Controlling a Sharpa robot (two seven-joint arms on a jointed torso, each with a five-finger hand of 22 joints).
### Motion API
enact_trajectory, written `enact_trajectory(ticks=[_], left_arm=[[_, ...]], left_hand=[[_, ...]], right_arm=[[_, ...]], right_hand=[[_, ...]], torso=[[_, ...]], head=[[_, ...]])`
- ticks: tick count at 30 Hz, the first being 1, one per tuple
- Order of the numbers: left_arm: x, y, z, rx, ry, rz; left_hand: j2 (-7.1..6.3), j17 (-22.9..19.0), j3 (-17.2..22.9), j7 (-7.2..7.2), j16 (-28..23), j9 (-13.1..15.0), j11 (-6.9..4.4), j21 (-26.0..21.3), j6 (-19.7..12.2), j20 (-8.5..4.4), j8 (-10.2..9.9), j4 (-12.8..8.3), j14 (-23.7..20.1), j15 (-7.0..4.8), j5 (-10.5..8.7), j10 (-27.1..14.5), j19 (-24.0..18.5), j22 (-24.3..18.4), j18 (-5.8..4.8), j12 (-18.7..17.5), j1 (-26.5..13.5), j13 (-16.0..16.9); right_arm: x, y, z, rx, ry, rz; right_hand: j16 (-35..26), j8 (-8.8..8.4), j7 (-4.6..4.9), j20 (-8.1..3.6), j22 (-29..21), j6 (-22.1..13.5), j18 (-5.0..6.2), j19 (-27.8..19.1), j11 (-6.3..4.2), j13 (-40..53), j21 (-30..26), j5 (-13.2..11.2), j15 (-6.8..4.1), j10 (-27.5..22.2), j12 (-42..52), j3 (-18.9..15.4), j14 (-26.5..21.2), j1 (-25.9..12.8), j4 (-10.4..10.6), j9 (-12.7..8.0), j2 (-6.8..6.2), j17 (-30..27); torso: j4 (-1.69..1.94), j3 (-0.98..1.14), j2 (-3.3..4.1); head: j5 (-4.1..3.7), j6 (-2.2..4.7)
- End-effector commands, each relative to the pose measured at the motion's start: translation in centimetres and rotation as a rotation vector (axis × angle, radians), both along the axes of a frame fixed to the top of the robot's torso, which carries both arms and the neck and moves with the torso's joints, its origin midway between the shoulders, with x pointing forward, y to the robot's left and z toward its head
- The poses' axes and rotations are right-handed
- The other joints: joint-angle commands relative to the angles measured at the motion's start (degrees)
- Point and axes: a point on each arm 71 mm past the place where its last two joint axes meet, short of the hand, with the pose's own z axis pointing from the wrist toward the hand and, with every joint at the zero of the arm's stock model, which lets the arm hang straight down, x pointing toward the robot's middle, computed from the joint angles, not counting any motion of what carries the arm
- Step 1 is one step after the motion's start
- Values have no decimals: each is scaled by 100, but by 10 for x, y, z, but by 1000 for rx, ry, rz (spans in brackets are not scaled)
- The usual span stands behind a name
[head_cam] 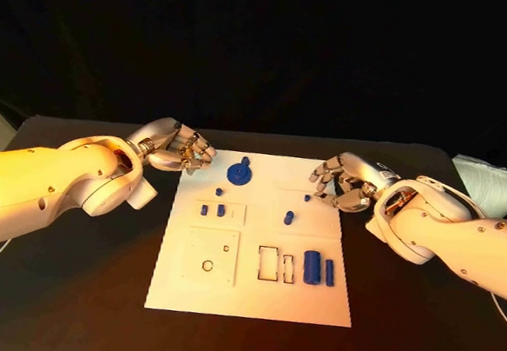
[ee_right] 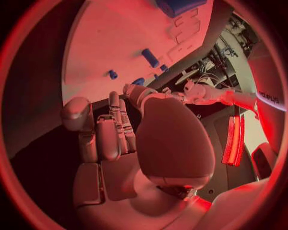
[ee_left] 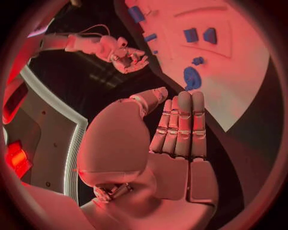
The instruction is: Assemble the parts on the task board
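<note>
Head view: the silver left hand (head_cam: 179, 148) hovers at the far left corner of the white rectangular task board (head_cam: 251, 293), fingers apart, holding nothing. The board's long axis runs away from the robot. Small blue parts lie on it; the blue cylinder (head_cam: 312, 267) lies lengthwise along that axis. The silver right hand (head_cam: 346, 181), at the far right corner, is likewise spread and empty.
</note>
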Motion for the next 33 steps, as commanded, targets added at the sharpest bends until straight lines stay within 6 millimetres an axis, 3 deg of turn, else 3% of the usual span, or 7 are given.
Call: enact_trajectory(ticks=[1,6,13,15,19,25,33], left_arm=[[-4,-2,7,-354,107,-5],[-8,-1,9,-453,148,-12],[-10,0,11,-492,161,-17],[-11,1,11,-495,162,-18],[-11,1,11,-497,164,-18],[-12,1,11,-497,168,-17],[-12,2,11,-495,171,-14]], left_hand=[[67,-86,-74,12,-160,12,12,-137,-24,0,-27,2,-94,13,10,-26,-69,-83,64,-32,-17,-35],[107,-270,-137,-2,-527,36,14,-376,47,24,8,-11,-221,39,19,19,-155,-225,59,-68,6,-107],[111,-292,-149,7,-570,37,17,-399,49,26,8,-18,-216,40,19,31,-156,-239,60,-71,11,-117],[116,-296,-149,9,-577,38,17,-403,52,26,9,-20,-214,40,20,33,-155,-242,60,-72,15,-119],[117,-301,-153,16,-587,38,20,-408,52,27,9,-21,-210,41,19,32,-153,-245,61,-76,15,-123],[118,-323,-172,45,-627,28,39,-430,7,32,-19,-26,-190,53,19,14,-141,-261,59,-96,14,-142],[118,-330,-181,57,-641,23,48,-439,-11,35,-31,-27,-183,58,18,6,-136,-268,59,-105,12,-150]], right_arm=[[-5,6,-5,-190,-43,45],[-5,12,-8,-253,-80,21],[-3,19,-11,-297,-98,-7],[-3,21,-13,-305,-100,-7],[-3,26,-17,-315,-94,-2],[-4,32,-25,-319,-81,8],[-4,37,-30,-319,-77,10]], right_hand=[[-32,23,14,18,7,52,35,27,50,-110,9,-29,41,4,-104,7,73,-63,-43,8,-16,-15],[-65,30,-17,-4,32,146,39,52,27,-352,22,-87,5,112,-293,243,85,110,-193,17,81,-40],[-126,17,-24,-14,88,219,24,88,11,-613,70,-110,18,274,-484,450,94,-4,-258,23,39,-92],[-124,10,-4,-7,91,222,22,91,31,-657,67,-115,28,291,-519,465,99,-41,-262,23,26,-84],[-135,17,32,17,80,262,22,83,70,-739,33,-146,53,301,-589,485,99,-97,-279,31,9,-92],[-115,31,35,22,43,300,38,60,73,-774,-40,-162,54,316,-614,504,107,-103,-297,40,21,-61],[-102,48,29,22,56,340,39,60,64,-800,-29,-176,48,370,-618,521,112,-112,-315,50,35,-42]], torso=[[6,-7,-5],[16,-19,-10],[16,-30,-4],[17,-22,1],[20,-30,3],[26,-5,10],[14,-1,3]], head=[[-39,23],[-38,35],[-54,41],[-61,43],[-64,26],[-47,6],[-55,-9]])
